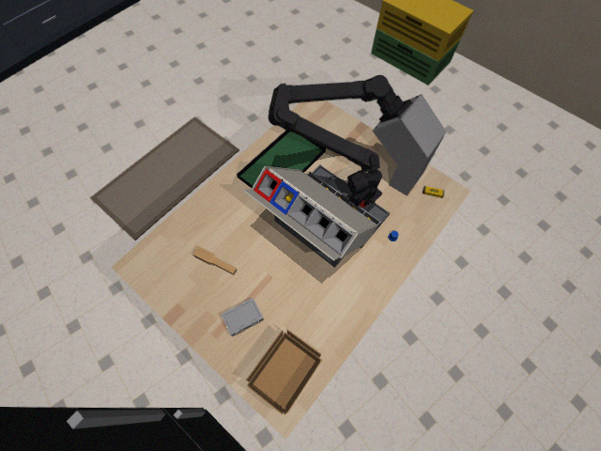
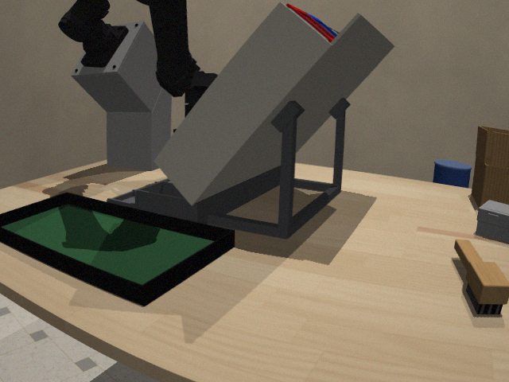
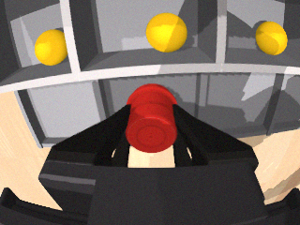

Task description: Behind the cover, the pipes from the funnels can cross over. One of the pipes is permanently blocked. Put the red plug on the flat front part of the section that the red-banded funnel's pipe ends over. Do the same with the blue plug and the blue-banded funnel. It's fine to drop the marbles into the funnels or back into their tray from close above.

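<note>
My gripper is shut on the red plug and holds it over the flat front part of a grey section, behind the sloped cover. Three yellow marbles lie in the compartments beyond; the middle one is straight ahead of the plug. The red-banded funnel is at the cover's upper left end, the blue-banded funnel beside it with a yellow marble in its mouth. The blue plug stands on the table right of the rack.
A green tray with a black rim lies left of the rack. A wooden brush, a grey box, a cardboard box and a small yellow block lie around. The arm's grey base stands behind.
</note>
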